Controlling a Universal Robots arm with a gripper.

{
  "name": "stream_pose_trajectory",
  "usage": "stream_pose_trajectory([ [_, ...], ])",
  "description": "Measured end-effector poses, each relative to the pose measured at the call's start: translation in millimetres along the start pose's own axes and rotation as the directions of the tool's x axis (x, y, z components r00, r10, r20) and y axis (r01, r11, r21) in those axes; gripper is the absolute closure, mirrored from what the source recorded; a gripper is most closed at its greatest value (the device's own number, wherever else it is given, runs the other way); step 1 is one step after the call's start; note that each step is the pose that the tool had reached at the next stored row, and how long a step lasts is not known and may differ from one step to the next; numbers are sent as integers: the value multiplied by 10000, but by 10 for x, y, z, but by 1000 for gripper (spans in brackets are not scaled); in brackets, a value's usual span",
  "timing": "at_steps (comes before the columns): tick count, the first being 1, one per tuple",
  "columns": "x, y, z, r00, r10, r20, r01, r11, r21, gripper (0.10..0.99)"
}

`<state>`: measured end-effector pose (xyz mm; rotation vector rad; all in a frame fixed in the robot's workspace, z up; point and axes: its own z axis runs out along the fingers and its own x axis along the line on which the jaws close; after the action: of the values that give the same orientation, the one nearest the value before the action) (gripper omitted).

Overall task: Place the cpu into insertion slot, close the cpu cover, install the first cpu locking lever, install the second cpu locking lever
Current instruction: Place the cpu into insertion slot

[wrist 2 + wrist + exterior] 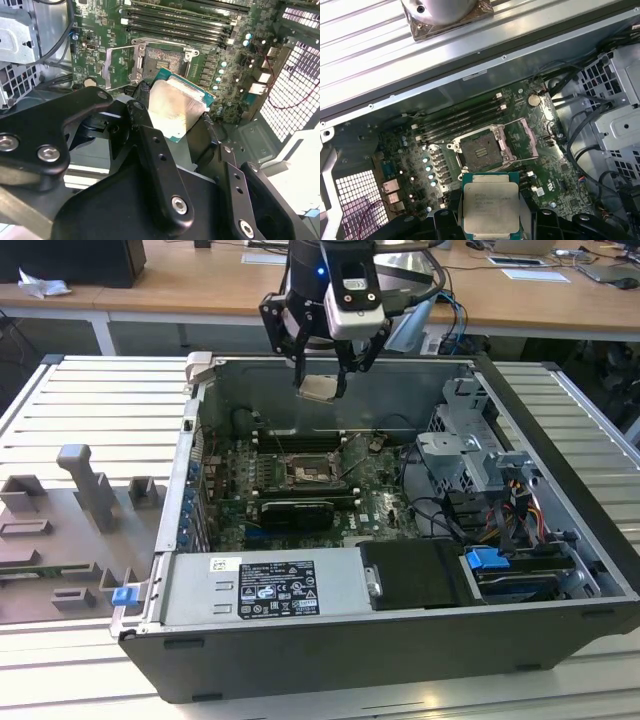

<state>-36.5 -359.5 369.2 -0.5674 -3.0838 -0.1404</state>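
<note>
My gripper is shut on the cpu, a small beige-silver square chip held by its edges, high above the open computer case. In both wrist views the cpu sits between the black fingers. Well below it on the green motherboard is the insertion slot, its dark centre uncovered. The cpu cover, a silvery frame, is swung open beside the slot.
Long black memory slots run beside the socket. The case walls rise around the board. A drive cage and cables fill the exterior view's right. A power supply lies in front. Grey fixtures stand outside the case.
</note>
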Motion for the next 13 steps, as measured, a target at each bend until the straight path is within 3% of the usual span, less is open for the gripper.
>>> stream_pose_trajectory([
  [13, 0, 0, 0, 9987, 503, 44, -503, 9987, -11, 549],
])
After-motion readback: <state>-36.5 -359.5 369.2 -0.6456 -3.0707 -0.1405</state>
